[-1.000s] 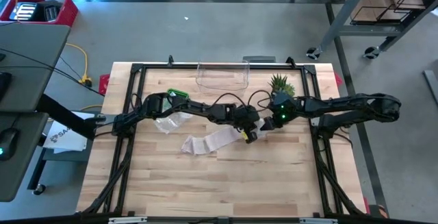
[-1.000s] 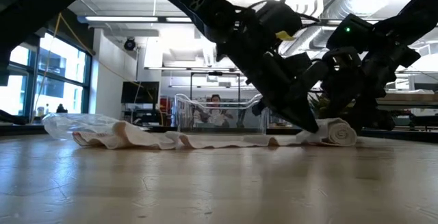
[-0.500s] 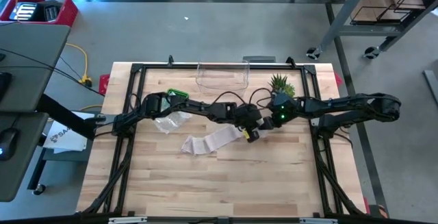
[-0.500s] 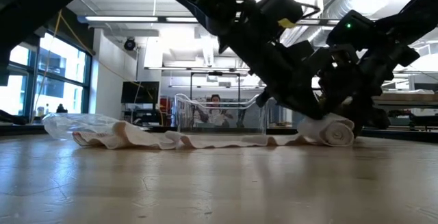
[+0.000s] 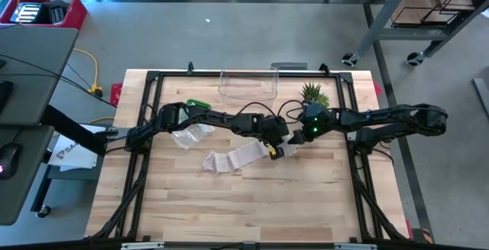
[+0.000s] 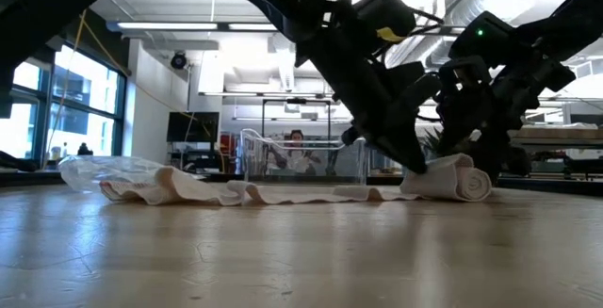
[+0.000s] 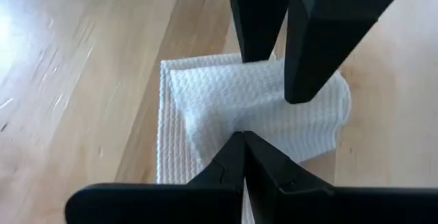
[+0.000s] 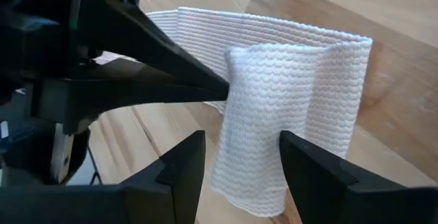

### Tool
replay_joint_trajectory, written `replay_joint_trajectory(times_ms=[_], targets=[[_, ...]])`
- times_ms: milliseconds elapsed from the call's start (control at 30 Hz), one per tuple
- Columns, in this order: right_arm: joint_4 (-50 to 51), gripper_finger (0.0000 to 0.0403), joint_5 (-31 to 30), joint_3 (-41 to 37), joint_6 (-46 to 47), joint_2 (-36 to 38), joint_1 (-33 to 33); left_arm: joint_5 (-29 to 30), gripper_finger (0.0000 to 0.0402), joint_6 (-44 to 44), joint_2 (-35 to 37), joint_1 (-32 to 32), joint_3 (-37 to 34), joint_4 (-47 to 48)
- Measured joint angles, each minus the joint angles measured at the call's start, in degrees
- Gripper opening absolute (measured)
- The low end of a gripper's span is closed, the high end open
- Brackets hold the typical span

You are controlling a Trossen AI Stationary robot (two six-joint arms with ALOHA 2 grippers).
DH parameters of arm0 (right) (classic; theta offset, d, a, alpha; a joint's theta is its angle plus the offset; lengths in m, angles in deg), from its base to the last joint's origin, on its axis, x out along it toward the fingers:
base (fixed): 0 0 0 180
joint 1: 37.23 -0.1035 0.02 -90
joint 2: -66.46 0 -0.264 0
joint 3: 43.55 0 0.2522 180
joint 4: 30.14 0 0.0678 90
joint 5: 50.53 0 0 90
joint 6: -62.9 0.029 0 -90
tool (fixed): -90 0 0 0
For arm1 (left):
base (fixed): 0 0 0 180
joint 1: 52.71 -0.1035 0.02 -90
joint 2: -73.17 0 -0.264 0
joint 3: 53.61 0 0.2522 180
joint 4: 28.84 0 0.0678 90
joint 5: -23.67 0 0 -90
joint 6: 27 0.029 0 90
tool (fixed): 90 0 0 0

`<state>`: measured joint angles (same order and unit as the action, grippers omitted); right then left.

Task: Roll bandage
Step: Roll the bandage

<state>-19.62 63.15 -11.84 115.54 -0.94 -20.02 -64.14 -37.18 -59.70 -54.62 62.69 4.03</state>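
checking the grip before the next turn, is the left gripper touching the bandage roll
Touching. In the left wrist view the left gripper has its shut jaws pressed into the bandage roll, puckering the cloth at their tip.

The wooden table (image 5: 229, 204) carries a bandage (image 5: 237, 157) (partly rolled), plastic wrapper (image 5: 187, 136), clear container (image 5: 248, 86).

We see a clear plastic bin (image 5: 247, 84) at the table's (image 5: 229, 204) far edge; a small green plant (image 5: 314, 94) right of it; a crumpled plastic bag (image 5: 189, 136) at centre left; a red crate (image 5: 43, 9) in the upper left corner.
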Motion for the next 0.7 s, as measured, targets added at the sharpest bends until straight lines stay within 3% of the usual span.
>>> replay_joint_trajectory(times_ms=[167,367,500,700], targets=[[-0.1,0.0181,0.1,0.0,0.0,0.0,0.0,-0.1,0.0,1.0,1.9,0.0,0.0,1.6],[0.4,0.0181,0.6,0.0,0.3,0.0,0.0,0.0,0.0,8.7,5.7,0.0,0.1,5.6],[0.9,0.0181,0.3,0.0,1.5,0.0,-0.7,-0.6,0.0,6.7,5.6,0.7,-2.3,10.0],[3.2,0.0181,-3.1,0.0,1.5,-0.1,-2.8,-3.3,0.0,2.5,5.5,4.2,-7.6,9.3]])
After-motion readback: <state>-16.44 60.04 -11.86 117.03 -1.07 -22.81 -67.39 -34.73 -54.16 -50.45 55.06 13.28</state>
